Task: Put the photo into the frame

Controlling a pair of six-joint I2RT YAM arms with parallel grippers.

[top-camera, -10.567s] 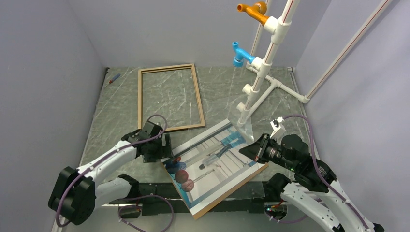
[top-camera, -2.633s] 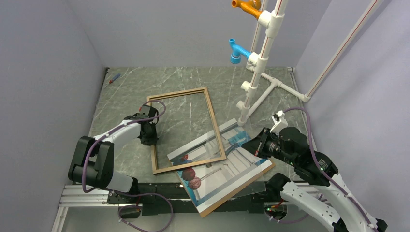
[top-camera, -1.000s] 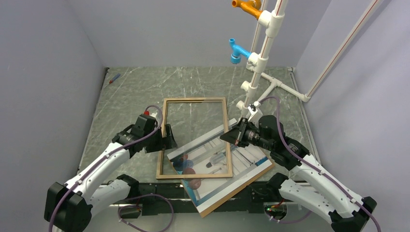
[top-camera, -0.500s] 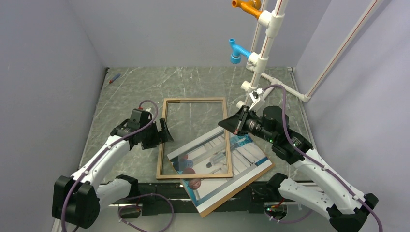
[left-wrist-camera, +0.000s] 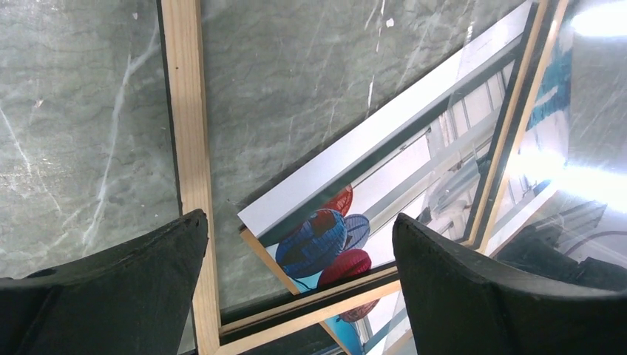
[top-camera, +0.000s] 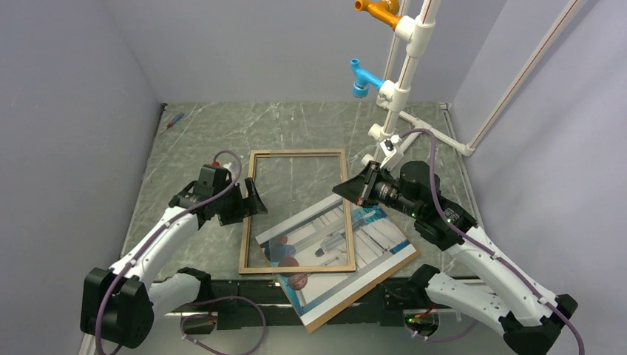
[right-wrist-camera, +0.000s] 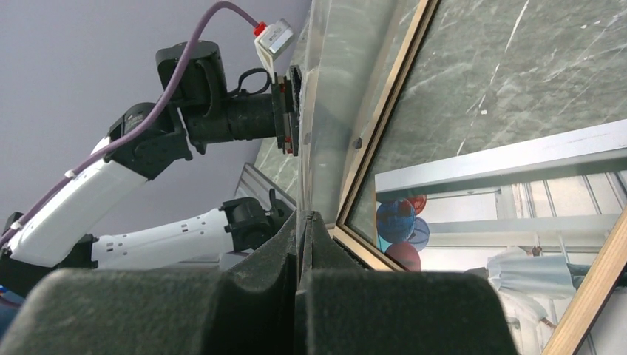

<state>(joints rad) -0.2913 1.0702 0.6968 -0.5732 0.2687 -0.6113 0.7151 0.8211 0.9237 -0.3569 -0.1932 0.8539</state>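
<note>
Left jaws spread, empty, at 9 o'clock of frame point(top-camera: 298, 153), clear of rail.
Right jaws pressed together at 3 o'clock, seemingly pinching clear sheet point(right-wrist-camera: 325, 89) by edge.
Frame flat on counter point(top-camera: 200, 140), overlapping photo point(top-camera: 370, 237) at 5 o'clock. Likely staging; photo not yet seated.

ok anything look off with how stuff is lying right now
Yes: the photo lies skewed on its brown backing board, near corner overhanging the table's front edge. The frame lies across its left part, square to the table, not lined up with it.
</note>
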